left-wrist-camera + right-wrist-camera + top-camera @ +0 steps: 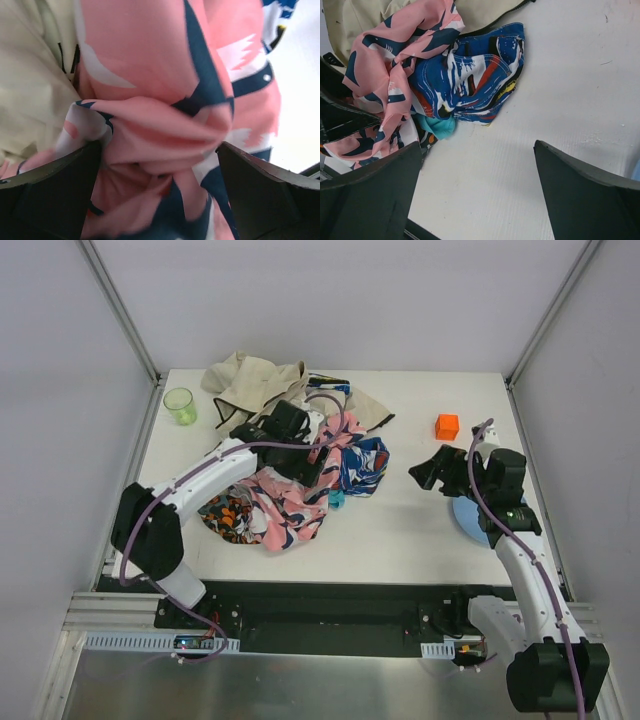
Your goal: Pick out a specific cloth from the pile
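Note:
The pile (290, 475) of mixed garments lies left of the table's middle. Only a small turquoise-teal fold of the cloth (337, 500) pokes out at the pile's near right edge, under the blue-white-red patterned cloth (470, 75); the fold also shows in the right wrist view (437, 126). My left gripper (318, 465) is down on the pile, its jaws wide apart around a bunched fold of the pink, navy and white cloth (165, 115). My right gripper (422, 472) is open and empty over bare table (485, 170), right of the pile.
A green cup (180, 405) stands at the far left. An orange cube (447, 425) sits at the far right. A light blue plate (468, 518) lies under the right arm. A beige garment (250, 380) spreads along the pile's far side.

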You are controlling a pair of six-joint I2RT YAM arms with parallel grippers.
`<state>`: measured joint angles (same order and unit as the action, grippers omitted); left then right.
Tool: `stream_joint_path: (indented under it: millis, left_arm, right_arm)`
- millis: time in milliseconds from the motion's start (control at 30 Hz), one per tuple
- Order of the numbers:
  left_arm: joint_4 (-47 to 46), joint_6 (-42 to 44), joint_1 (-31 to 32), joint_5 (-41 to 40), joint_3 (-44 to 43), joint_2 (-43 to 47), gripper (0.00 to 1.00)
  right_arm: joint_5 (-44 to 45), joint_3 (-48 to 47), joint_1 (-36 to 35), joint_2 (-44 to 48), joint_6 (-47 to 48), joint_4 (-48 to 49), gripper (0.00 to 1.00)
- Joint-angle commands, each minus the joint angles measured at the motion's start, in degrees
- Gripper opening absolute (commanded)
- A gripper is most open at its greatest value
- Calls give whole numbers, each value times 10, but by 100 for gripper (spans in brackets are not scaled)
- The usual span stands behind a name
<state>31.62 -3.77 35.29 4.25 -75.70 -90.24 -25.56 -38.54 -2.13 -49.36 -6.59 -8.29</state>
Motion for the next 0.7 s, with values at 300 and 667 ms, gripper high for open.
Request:
stream_joint_path:
  millis: [300, 667]
  left_arm:
    - [13, -112, 10, -79, -37, -170, 99]
    - [19, -169, 10, -108, -84, -252, 31]
  right_arm:
    - [-40, -13, 0, -17, 29, 21, 96]
    - [-48, -10, -1, -13, 32, 21, 96]
